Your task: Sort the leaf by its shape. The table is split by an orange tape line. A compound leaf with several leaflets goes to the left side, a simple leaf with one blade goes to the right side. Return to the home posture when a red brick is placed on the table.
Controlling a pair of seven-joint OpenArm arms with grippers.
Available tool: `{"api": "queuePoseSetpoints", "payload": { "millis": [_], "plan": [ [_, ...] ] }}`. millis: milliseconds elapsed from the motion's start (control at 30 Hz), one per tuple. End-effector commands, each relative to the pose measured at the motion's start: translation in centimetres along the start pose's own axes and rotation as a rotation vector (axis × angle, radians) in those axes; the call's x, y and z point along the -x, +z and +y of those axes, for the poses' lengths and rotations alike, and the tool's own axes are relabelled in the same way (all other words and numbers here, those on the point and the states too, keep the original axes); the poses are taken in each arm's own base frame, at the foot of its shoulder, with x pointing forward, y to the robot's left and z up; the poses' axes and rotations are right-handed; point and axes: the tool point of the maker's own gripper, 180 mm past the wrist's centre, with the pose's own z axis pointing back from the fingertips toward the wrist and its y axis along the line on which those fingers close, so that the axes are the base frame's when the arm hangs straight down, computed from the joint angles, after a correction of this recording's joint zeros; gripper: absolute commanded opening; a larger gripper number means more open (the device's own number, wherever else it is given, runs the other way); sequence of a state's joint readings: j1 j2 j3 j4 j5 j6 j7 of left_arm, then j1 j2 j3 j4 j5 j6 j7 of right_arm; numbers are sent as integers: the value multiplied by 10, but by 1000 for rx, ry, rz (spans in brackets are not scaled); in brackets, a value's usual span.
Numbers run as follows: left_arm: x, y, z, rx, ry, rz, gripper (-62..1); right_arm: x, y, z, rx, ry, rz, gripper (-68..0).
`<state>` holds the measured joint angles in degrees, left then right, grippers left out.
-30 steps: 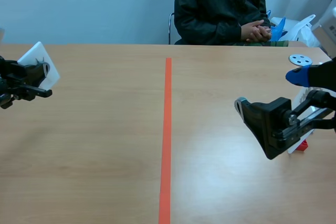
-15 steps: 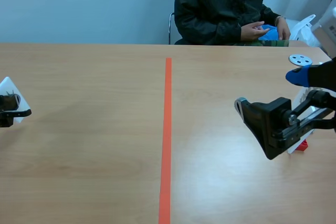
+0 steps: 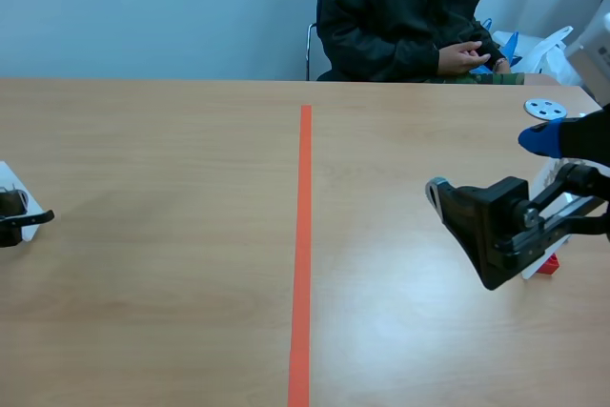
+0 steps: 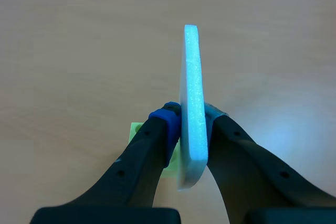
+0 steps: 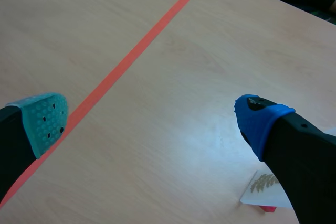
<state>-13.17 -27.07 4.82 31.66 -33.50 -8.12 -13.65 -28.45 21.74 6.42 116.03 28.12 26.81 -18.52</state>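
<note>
The left gripper [image 4: 191,118] is clamped on a thin white foam card [image 4: 192,66]. Its blue pad [image 4: 167,119] presses one face and its grey-green pad [image 4: 215,114] presses the other, with no gap on either side. In the left wrist view the card stands edge-on between the fingers and extends ahead of the fingertips, so we cannot read what its faces carry. A pale green flat piece [image 4: 135,130] shows under the blue-padded finger; we cannot tell what it is.

In the scene view this gripper sits low at the far left edge of the light wooden table [image 3: 172,312]. It is well apart from the orange tape line [image 3: 301,254], so the held card is on the left side of the line. We cannot tell whether the card touches the tabletop.

The right gripper [image 5: 152,121] is spread wide and grips nothing. Its teal dotted pad [image 5: 44,121] and its blue pad [image 5: 260,121] stand far apart. It hangs over the right side of the table, and the tape line passes just beside the teal-padded finger.

Under the blue-padded finger a second white card [image 5: 265,192] lies flat on the table. It bears a brown fern-like leaf [image 5: 264,182] with many leaflets. A small red block [image 5: 268,209] touches the card's edge nearest the gripper.

Across the table sits a person in a dark jacket [image 3: 400,16], with hands [image 3: 472,54] close together. A blue-and-white perforated disc [image 3: 545,109] lies near the far right corner.
</note>
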Motion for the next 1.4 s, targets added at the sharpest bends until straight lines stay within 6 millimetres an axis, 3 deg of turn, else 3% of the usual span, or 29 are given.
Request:
{"api": "queuePoseSetpoints", "payload": {
  "millis": [0,100,367,567,833,1133,1367],
  "plan": [
    [-13,-4,-9,22,8,-51,-573,-7,1,-6,14,7,-24,4],
    [-6,-5,-18,39,7,-37,-564,-7,1,-6,14,7,-24,4],
    [-5,-5,-24,52,5,-38,-459,-7,1,-6,14,7,-24,4],
    [-11,-5,-21,52,-6,-52,-231,-7,1,-6,14,7,-24,4],
    [-48,2,-23,123,-84,-96,14,-7,1,-6,14,7,-25,4],
    [-78,41,-70,332,-212,-119,14,-7,1,-6,14,7,-25,4],
    [-77,96,-138,574,-250,-101,14,-8,1,-6,14,7,-26,4]
  ]
}}
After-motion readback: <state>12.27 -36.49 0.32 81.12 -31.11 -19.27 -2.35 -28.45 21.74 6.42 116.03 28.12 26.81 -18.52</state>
